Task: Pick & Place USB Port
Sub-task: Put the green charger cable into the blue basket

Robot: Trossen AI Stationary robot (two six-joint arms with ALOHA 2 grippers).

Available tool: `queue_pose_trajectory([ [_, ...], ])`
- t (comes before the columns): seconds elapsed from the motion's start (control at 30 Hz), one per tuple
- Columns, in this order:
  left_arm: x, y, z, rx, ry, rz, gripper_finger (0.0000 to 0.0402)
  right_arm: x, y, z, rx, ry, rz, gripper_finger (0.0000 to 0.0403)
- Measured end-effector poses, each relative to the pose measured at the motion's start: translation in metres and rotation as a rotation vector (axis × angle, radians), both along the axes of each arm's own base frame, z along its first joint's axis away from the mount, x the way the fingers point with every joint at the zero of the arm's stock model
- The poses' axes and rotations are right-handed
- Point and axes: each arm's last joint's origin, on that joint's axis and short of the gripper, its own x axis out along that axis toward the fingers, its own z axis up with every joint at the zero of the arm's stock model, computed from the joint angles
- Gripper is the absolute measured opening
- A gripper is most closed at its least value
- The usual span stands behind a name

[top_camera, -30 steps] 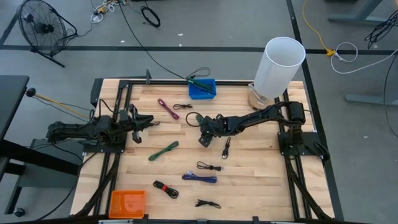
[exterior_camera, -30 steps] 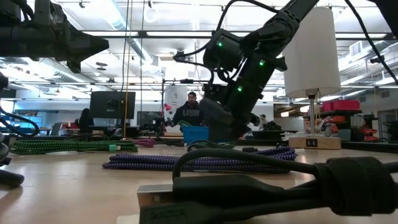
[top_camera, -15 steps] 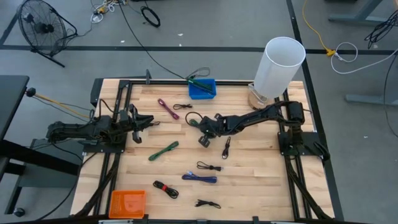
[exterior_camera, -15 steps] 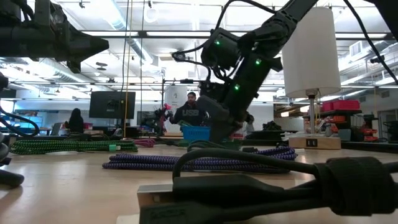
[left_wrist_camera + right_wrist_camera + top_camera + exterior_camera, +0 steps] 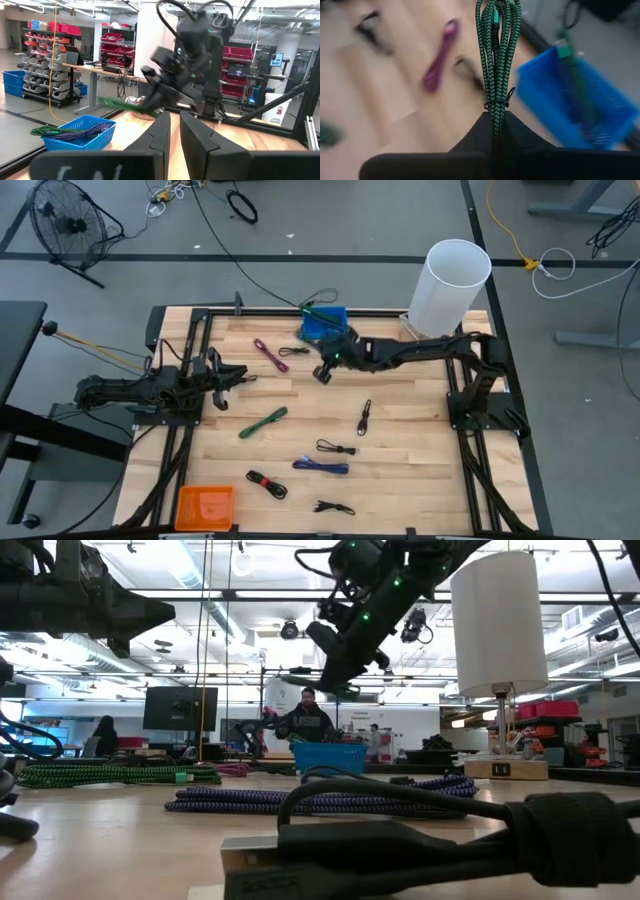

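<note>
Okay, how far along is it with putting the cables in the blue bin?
Done: the blue bin already holds at least one green cable. In hand: the right gripper is shut on a green cable bundle, raised beside the bin. Left: another green cable, a purple one, a pink one and several black ones on the table. The left gripper waits at the left.

Robotics lab: parts-bin shelving [image 5: 50, 45], workbenches [image 5: 107, 75], monitors [image 5: 180, 707].

Grey floor [image 5: 560, 240] with loose cables, a black fan [image 5: 62, 225] standing on it. Shelving with red bins [image 5: 47, 37] along the wall; ceiling strip lights [image 5: 250, 595] on.
</note>
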Motion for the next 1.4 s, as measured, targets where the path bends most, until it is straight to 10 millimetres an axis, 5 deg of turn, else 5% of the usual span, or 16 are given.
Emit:
queue_pose_trajectory([
  [0.6,0.0,0.0,0.0,0.002,0.002,0.004,0.0046,-0.015,-0.092,0.018,-0.283,-0.048,-0.091,0.0012],
  [1.4,0.0,0.0,0.0,0.009,0.006,0.012,0.0046,-0.009,-0.145,-0.059,-0.229,0.037,-0.127,0.0012],
])
